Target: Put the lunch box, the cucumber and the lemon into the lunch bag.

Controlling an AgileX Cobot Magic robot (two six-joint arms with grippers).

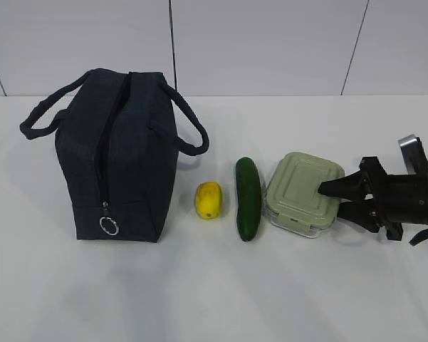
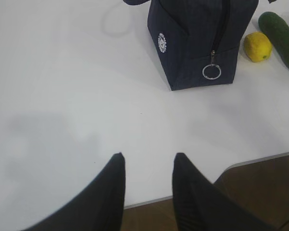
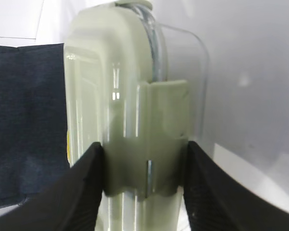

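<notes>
The navy lunch bag (image 1: 117, 164) stands upright at the left, its ring pull (image 1: 109, 226) low on the near end. The yellow lemon (image 1: 208, 200) and the dark green cucumber (image 1: 248, 198) lie to its right. The lunch box (image 1: 303, 192) with the sage-green lid is right of the cucumber. My right gripper (image 1: 332, 199) reaches in from the right and is shut on the box's right edge. In the right wrist view the fingers (image 3: 86, 183) press both sides of the lid latch (image 3: 149, 144). My left gripper (image 2: 147, 156) is open and empty above the table's front edge, well short of the bag (image 2: 192, 43).
The white table (image 1: 214, 299) runs back to a pale wall. In the left wrist view the table edge (image 2: 259, 159) and brown floor lie under the gripper. The lemon (image 2: 257, 46) and the cucumber (image 2: 280, 32) show at the top right there.
</notes>
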